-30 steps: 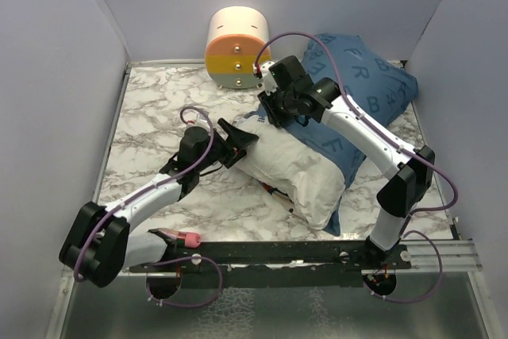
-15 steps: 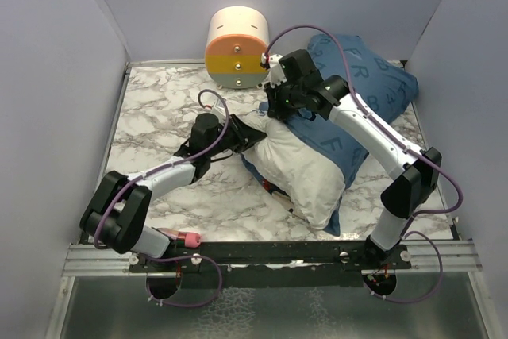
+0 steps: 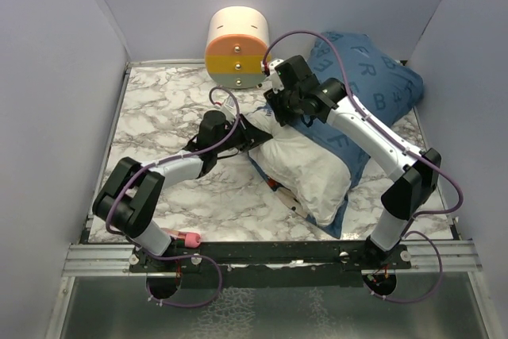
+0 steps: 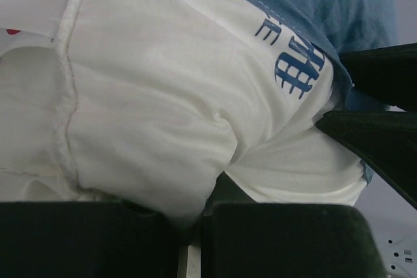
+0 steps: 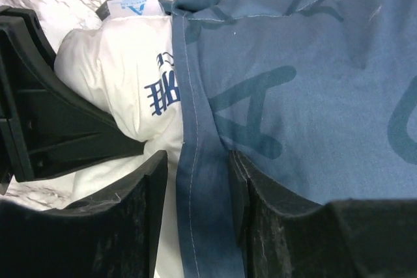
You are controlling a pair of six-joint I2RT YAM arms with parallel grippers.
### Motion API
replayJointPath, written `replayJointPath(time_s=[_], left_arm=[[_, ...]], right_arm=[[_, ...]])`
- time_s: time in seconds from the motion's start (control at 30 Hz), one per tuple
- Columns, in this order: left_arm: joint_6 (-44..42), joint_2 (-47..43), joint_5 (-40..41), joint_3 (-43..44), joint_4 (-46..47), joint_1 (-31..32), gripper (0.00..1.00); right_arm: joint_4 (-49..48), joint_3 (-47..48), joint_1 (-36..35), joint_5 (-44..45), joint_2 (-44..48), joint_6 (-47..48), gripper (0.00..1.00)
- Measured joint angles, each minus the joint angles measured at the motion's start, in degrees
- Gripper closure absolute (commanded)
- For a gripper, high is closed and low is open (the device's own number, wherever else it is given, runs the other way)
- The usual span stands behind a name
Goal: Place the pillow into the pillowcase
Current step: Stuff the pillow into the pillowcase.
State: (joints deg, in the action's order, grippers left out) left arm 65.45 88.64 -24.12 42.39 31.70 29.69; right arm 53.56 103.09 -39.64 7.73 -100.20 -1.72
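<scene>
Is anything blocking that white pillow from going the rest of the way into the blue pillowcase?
Nothing visible blocks it. The pillow already sits partly inside the pillowcase, whose hem crosses it. The right gripper straddles that hem with jaws apart; the left gripper pinches the pillow's bare corner.

Plain lilac-grey walls (image 3: pixel 48 77) enclose a white, grey-veined marble bench (image 3: pixel 159 109) on three sides; a metal rail (image 3: pixel 95 258) crosses the bottom.
</scene>
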Motion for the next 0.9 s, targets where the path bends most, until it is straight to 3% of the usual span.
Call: replayJointPath(time_s=[0.23,0.57,0.63,0.77,0.87,0.9], left_arm=[[-2.38,3.58,-1.64,2.47,-0.04,0.11,0.99],[-3.30,5.68,-2.49,2.16,0.96,-0.20,0.99],[-3.32,5.77,-2.80,2.16,1.20,-0.33,0.99],[-3.50,5.88,-3.39,2.19,1.33,-0.48,0.99],[-3.54,6.05,-3.76,2.25,1.66,-0.61,0.99],[-3.54,6.10,-3.89,2.29,1.70,-0.66,0.99]], right_arm=[[0.00,-1.18,-0.02,5.11,0.15,0.98,0.58],[-0.11,-0.09,0.22,11.08,0.68,3.19,0.70],[-0.33,-0.37,0.42,11.04,0.68,3.23,0.64],[-0.61,-1.25,0.57,9.49,0.66,3.43,0.39],[-0.59,-1.38,0.59,6.29,0.55,3.52,0.38],[-0.61,-1.38,0.59,5.51,0.50,3.52,0.43]])
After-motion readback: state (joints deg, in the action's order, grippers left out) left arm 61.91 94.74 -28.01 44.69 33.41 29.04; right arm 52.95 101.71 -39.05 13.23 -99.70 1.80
